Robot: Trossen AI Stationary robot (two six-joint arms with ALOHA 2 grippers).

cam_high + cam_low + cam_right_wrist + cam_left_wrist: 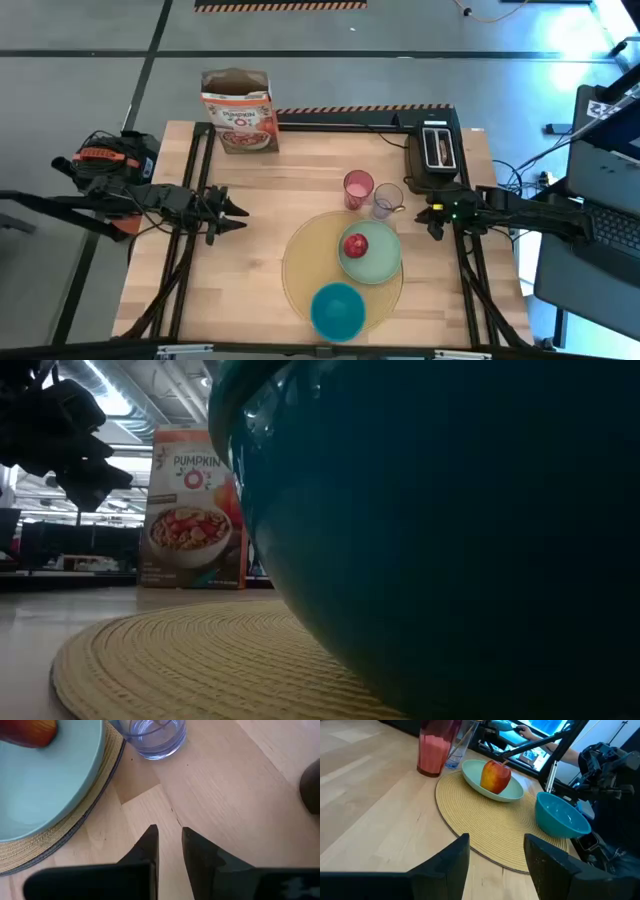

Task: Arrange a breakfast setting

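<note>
The breakfast setting lies right of the table's middle. A round yellow placemat [325, 262] bears a pale green plate [378, 262] with a red apple [355, 245] on it, and a blue bowl [337, 310] sits on the mat's near edge. A pink cup [358, 188] and a clear mug [387, 200] stand on the wood just beyond the mat. My left gripper [235, 215] hovers open left of the mat, pointing at it [496, 845]. My right gripper [432, 215] hangs right of the mug, its fingers [169, 837] a narrow gap apart, with nothing between them.
A cereal box [239, 110] stands at the far edge, left of centre. A black toaster [437, 150] sits at the far right corner. Bare wood lies between my left gripper and the placemat [485, 827]. A laptop and cables sit off the table's right side.
</note>
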